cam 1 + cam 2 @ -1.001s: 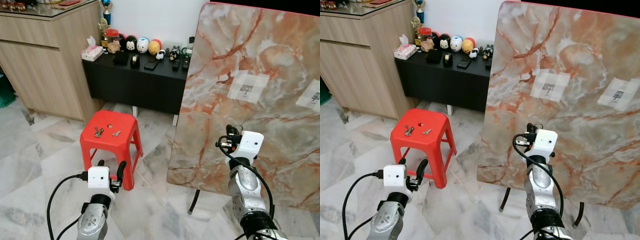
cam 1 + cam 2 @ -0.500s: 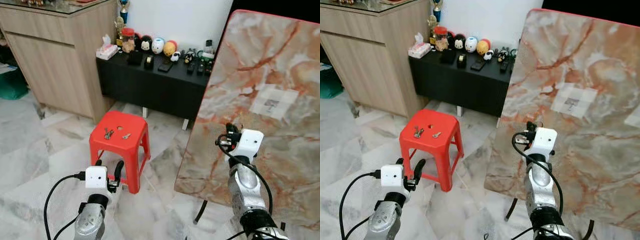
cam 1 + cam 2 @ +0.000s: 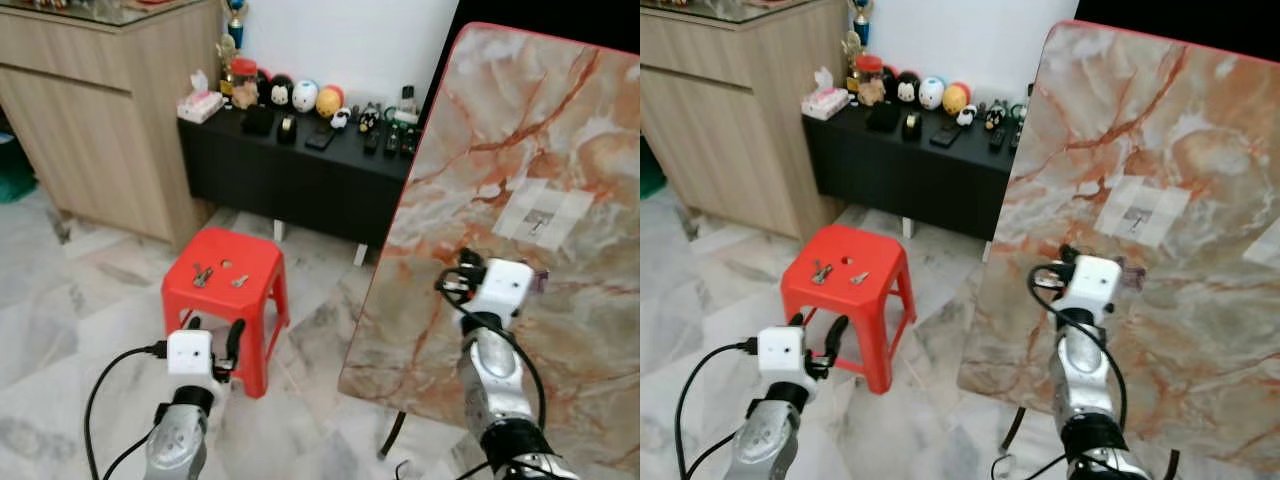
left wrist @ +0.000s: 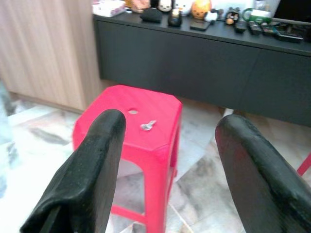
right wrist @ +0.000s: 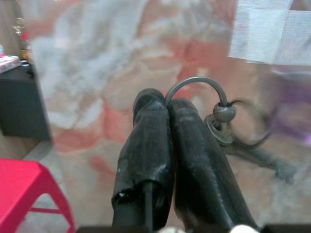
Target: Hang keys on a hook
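From my head, my right hand (image 3: 458, 284) is raised before the marble board (image 3: 560, 130), just below the taped hook (image 3: 541, 219); the hook sat further up a second ago, so I am lined up closer for hanging. My left hand (image 3: 213, 335) hangs low near the red stool (image 3: 258, 262), where spare keys (image 3: 202, 275) lie. In my left wrist view its fingers (image 4: 92, 170) are spread, released. In my right wrist view the fingers (image 5: 150, 145) are clenched on the key ring (image 5: 197, 87), keys dangling.
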Motion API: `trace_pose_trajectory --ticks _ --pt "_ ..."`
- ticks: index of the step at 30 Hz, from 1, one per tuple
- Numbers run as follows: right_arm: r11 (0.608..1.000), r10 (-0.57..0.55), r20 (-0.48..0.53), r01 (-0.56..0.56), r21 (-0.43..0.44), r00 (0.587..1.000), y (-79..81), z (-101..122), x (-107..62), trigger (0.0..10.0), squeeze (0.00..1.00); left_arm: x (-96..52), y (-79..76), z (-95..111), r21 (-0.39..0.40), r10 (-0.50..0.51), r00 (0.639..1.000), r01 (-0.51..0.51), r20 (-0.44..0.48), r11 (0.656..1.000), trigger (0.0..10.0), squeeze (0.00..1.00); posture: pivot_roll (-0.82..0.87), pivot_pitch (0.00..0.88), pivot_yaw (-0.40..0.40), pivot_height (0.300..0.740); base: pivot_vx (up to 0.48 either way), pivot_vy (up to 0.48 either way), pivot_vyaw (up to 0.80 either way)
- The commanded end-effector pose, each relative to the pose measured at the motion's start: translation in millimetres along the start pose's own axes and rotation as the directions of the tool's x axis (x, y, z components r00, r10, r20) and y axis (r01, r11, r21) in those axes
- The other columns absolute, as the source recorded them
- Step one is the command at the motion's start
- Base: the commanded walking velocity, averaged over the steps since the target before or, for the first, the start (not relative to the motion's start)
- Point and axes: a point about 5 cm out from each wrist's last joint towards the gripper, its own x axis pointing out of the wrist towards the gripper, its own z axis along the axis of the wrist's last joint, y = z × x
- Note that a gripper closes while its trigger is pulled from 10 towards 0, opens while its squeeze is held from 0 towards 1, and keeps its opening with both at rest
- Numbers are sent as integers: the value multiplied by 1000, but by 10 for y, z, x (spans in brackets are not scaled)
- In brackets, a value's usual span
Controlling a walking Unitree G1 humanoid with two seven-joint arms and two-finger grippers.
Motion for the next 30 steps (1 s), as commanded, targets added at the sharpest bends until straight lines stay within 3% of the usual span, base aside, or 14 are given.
trace_pose_trajectory --ticks 1,22,30 --pt "999 -33 39 33 -7 999 -90 85 34 10000 0 6 -60 9 -14 -12 1000 12 4 1000 10000 0 56 0 -116 740 0 0 0" --pt "988 -120 83 127 -88 989 -364 331 225 10000 0 10 -58 12 -15 -13 1000 13 3 1000 10000 0 51 0 -110 740 0 0 0" --pt "990 -112 104 120 -77 988 -310 315 178 10000 0 10 -67 16 -16 -19 1000 20 4 1000 10000 0 53 0 -108 740 0 0 0"
